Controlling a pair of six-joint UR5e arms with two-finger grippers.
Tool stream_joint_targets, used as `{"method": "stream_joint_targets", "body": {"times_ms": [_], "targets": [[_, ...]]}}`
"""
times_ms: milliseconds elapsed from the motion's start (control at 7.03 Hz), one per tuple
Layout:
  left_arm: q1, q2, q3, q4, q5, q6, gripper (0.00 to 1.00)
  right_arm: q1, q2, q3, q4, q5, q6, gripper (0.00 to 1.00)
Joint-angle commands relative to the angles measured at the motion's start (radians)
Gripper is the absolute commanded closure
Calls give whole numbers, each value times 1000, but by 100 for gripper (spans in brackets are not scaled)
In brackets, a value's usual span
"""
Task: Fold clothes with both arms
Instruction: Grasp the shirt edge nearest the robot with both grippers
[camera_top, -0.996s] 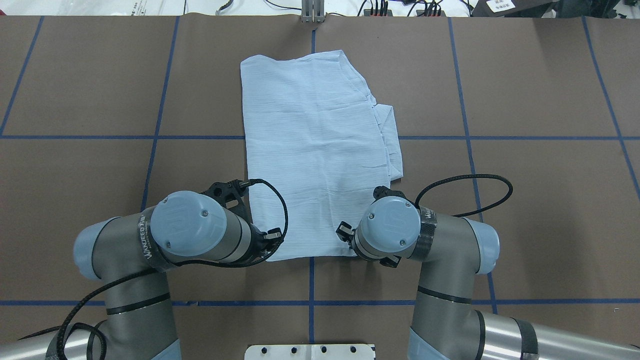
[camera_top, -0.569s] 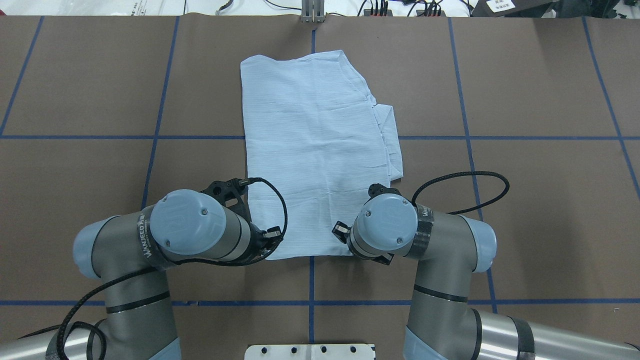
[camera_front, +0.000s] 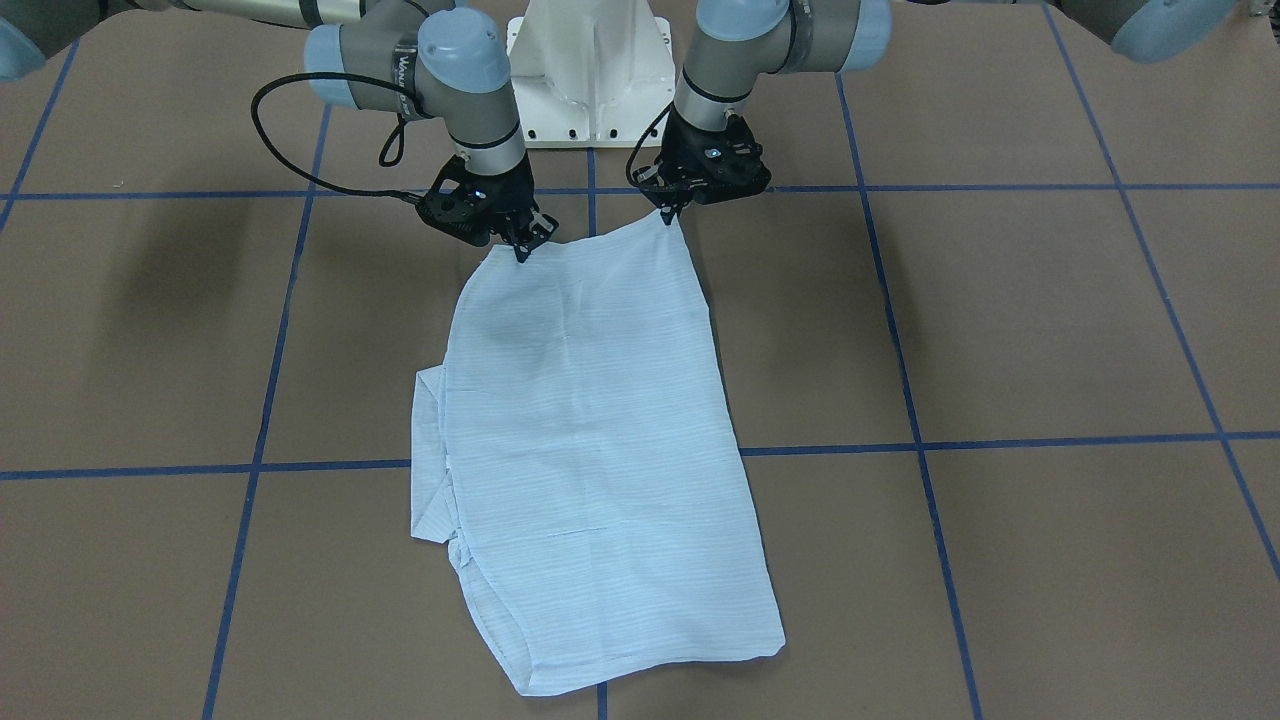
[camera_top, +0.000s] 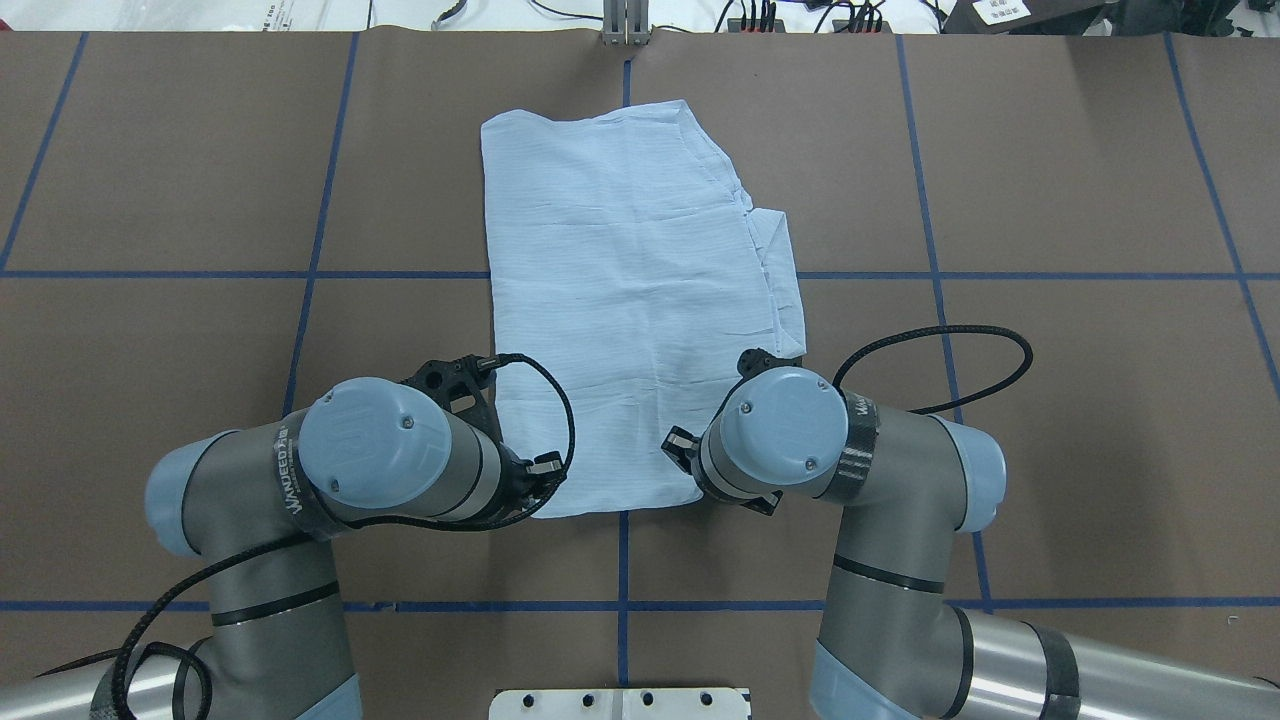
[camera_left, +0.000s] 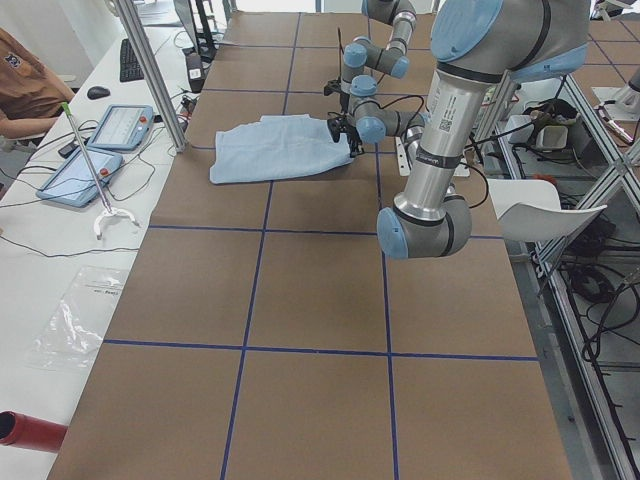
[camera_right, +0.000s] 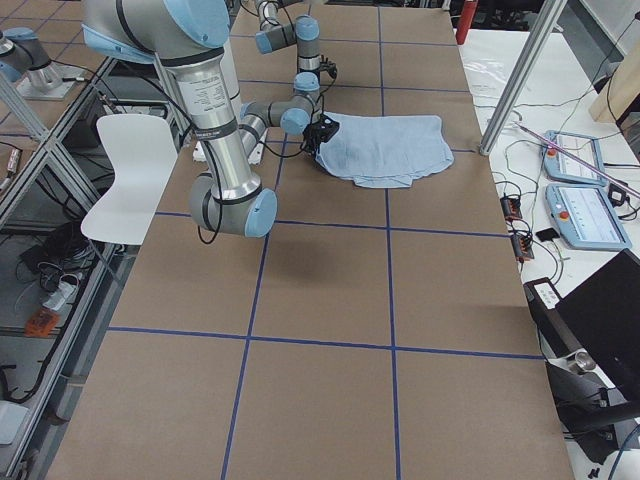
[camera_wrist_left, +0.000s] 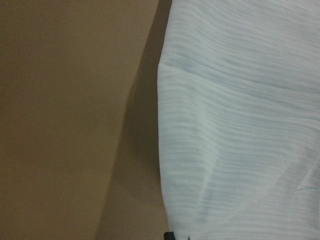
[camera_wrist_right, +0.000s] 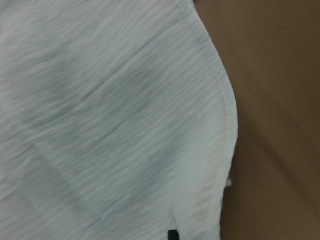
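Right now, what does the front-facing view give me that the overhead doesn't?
Front-facing only: the left tool and right tool, tips pinched to a point on the two robot-side corners of the shirt. Overhead only: plugs and cables past the far edge of the table; there black gripper bodies cover both tools' tips. Both: the shirt folded flat, a layer sticking out on the robot's right, blue tape lines.

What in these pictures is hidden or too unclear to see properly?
- Overhead view: the left arm and right arm cover most of the left gripper and right gripper.
- Wrist views: the bottom edge cuts off both grippers; only shirt and table show.
- Shirt's collar and buttons: in no view, hidden by folded cloth.
- Left side view: a person, cut by the edge.
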Motion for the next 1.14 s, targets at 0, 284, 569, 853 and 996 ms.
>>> {"method": "stream_joint_targets", "body": {"times_ms": [0, 284, 569, 853, 996], "targets": [[1, -10, -15, 0, -8, -1, 100, 9, -21, 54, 0, 37, -1, 100], [17, -3, -95, 11, -8, -8, 100, -14, -61, 152, -2, 105, 0, 100], [33, -1, -181, 82, -109, -10, 100, -37, -100, 253, -7, 233, 2, 100], [74, 5, -306, 222, -117, -8, 100, -41, -112, 316, -10, 326, 3, 100], [82, 5, -354, 282, -119, -10, 100, -43, -123, 353, -10, 358, 3, 100]]}}
